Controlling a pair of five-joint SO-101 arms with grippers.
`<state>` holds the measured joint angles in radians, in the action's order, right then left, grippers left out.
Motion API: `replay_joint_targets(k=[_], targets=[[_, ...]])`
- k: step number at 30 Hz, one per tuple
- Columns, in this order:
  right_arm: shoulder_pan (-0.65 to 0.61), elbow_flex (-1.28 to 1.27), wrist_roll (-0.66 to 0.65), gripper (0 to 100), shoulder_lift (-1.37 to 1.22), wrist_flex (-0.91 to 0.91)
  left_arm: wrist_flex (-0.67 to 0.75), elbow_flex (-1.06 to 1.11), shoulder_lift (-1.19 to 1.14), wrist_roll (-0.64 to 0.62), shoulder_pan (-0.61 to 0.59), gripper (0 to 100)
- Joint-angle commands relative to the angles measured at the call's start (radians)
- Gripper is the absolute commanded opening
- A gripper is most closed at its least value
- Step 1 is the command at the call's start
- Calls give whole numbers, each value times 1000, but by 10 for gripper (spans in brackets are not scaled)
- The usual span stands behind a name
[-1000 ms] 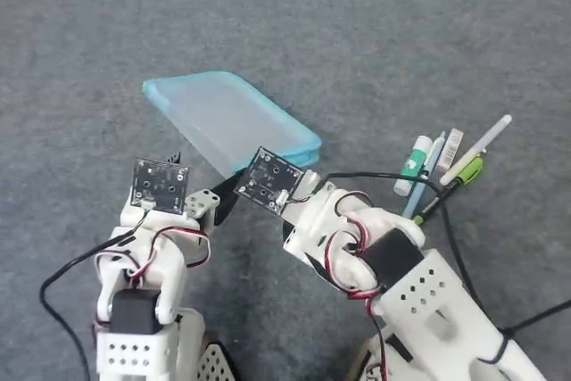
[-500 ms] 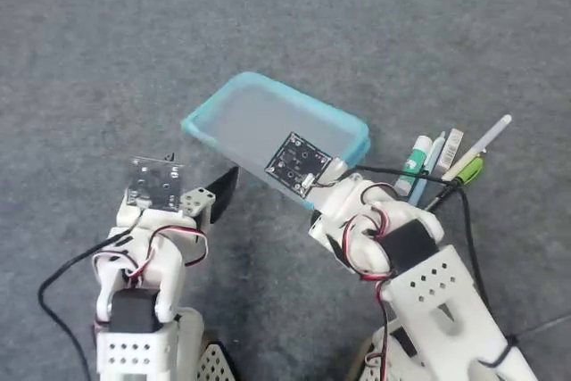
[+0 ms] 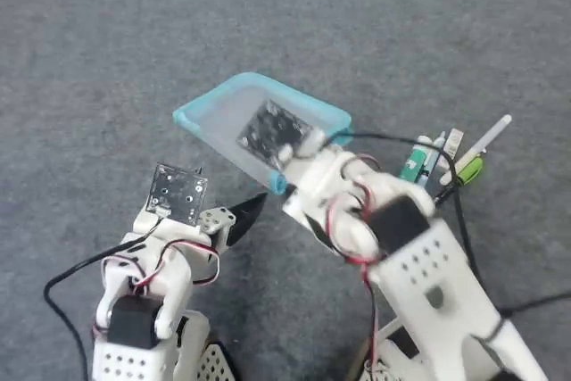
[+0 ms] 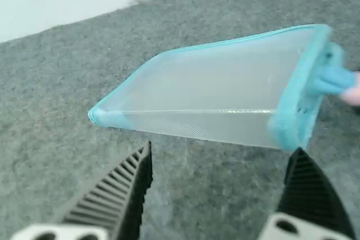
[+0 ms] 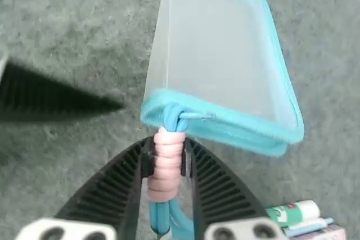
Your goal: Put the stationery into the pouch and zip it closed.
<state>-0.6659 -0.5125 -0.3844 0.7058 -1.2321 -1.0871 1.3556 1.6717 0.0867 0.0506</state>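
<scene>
High: teal-edged clear pouch (image 3: 227, 113) mid grey counter (image 3: 89, 60); stationery (image 3: 437, 160) clustered near it, not touching.
Left wrist: left gripper (image 4: 222, 153) spread wide, empty, just short of pouch.
Right wrist: right gripper (image 5: 167, 145) clamped on pink pull (image 5: 165, 172) at pouch's zipper end.

— Where do we find the pouch (image 3: 219, 118)?
— Mid-table (image 3: 89, 60), ahead of both arms. Its zip pull (image 5: 165, 167) hangs off the end nearest us.
— And the right gripper (image 5: 166, 144)?
— At that near end, its fingers pressed against the zip pull from either side.
— The left gripper (image 4: 222, 155)?
— We see it on the near side of the pouch, left of the right arm, apart from the pouch, its fingers spread wide.
— The stationery (image 3: 442, 162)?
— It lies on the table to the right of the pouch, near it but not touching, beside the right arm.
</scene>
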Motion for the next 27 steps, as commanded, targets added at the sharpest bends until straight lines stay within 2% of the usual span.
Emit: replay_joint_targets(k=[1, 14, 17, 23, 27], targets=[[-12, 89, 48, 6, -56, 8, 15, -24, 61, -9, 9, 362], [-76, 55, 75, 6, 25, 12, 69, -15, -35, -14, 46, 363], [-77, 54, 77, 6, 38, 12, 129, 21, -57, -11, 40, 362], [-77, 41, 66, 6, 147, -42, 249, 45, -157, -9, -48, 361], [-90, -69, 17, 6, 186, -39, 308, 41, -241, -14, -57, 361]])
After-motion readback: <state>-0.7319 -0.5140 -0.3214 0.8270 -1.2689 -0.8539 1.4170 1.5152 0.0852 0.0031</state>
